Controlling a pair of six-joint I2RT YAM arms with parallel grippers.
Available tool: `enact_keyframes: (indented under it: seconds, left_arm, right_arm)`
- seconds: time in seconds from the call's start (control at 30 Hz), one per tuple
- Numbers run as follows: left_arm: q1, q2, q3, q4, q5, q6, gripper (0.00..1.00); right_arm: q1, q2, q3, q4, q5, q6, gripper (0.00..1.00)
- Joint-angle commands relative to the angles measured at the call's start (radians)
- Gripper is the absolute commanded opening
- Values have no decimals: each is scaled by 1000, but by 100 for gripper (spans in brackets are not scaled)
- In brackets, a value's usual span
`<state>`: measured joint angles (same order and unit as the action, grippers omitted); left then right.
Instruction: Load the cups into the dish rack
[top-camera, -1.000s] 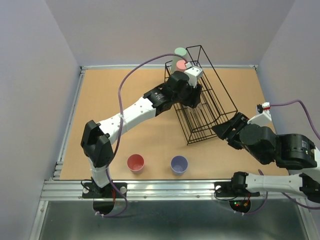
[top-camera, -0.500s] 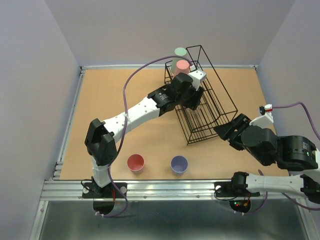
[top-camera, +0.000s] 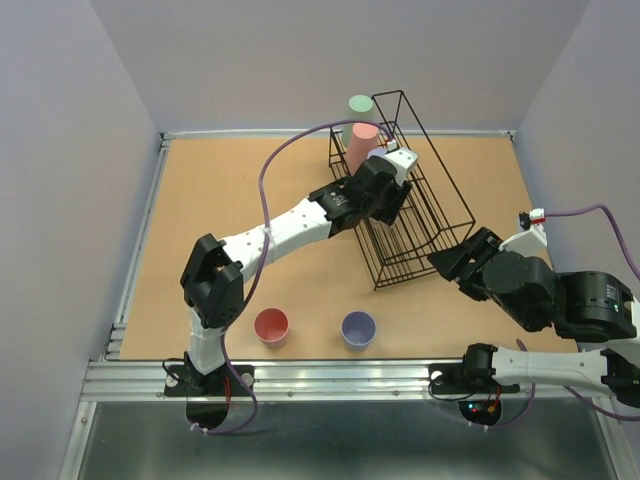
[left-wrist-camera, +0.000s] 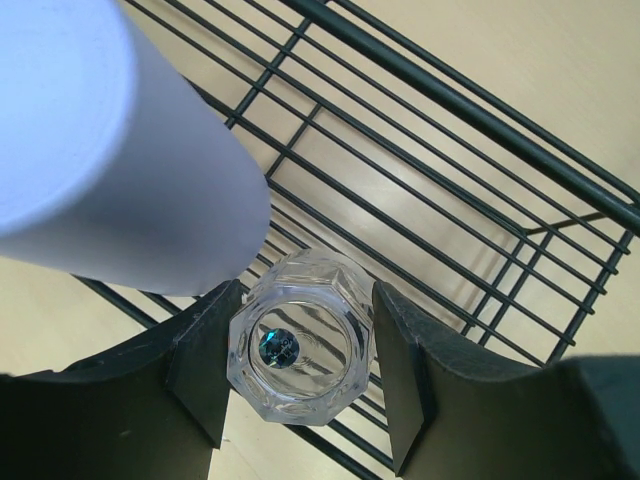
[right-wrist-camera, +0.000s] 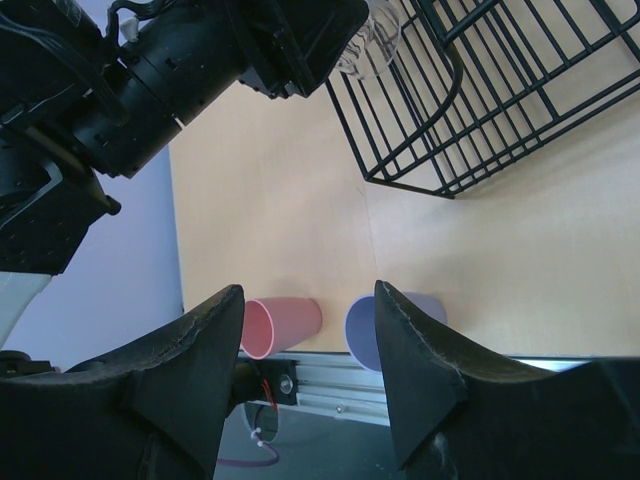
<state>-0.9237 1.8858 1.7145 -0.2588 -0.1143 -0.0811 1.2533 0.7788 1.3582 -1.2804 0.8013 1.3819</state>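
My left gripper (top-camera: 385, 182) reaches over the black wire dish rack (top-camera: 420, 215). In the left wrist view it (left-wrist-camera: 305, 297) is shut on the small clear cup (left-wrist-camera: 300, 345), held just above the rack's wires (left-wrist-camera: 450, 110). An upturned lavender cup (left-wrist-camera: 110, 150) stands close beside it on the rack. A pale green cup (top-camera: 360, 104) and a salmon cup (top-camera: 359, 142) sit upturned at the rack's far end. A salmon cup (top-camera: 271, 325) and a lavender cup (top-camera: 358, 328) stand on the table near the front edge. My right gripper (top-camera: 447, 262) is open and empty by the rack's near right corner.
The right wrist view shows the salmon cup (right-wrist-camera: 285, 325) and the lavender cup (right-wrist-camera: 395, 325) by the metal front rail (right-wrist-camera: 330, 385), the rack (right-wrist-camera: 500, 100) and the left arm (right-wrist-camera: 200, 70) above. Grey walls bound the brown tabletop (top-camera: 230, 200).
My left gripper has moved a little lower over the rack with the clear cup, uncovering more of the salmon cup behind it. The right arm has shifted only slightly.
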Motion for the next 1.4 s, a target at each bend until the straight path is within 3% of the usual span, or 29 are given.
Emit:
enact_keyframes:
  seconds: [0.0, 0.83, 0.97, 1.23, 1.3, 1.37]
  left_arm:
    - [-3, 1, 11, 27, -70, 27, 0]
    - [-3, 76, 97, 13, -243, 12, 1]
    - [-3, 78, 103, -6, -239, 4, 11]
    - [-3, 58, 80, -22, -237, -9, 62]
    - [-3, 52, 77, -26, -245, -14, 72]
    - [-3, 47, 74, -30, -249, -16, 76]
  right_arm:
    - [3, -9, -16, -11, 19, 16, 60]
    - [3, -29, -44, -10, 26, 25, 60]
    - [3, -36, -50, -10, 26, 28, 60]
    - [3, -50, -62, -8, 19, 28, 60]
    - [3, -55, -65, -7, 16, 25, 60]
    - [3, -58, -67, -7, 18, 25, 59]
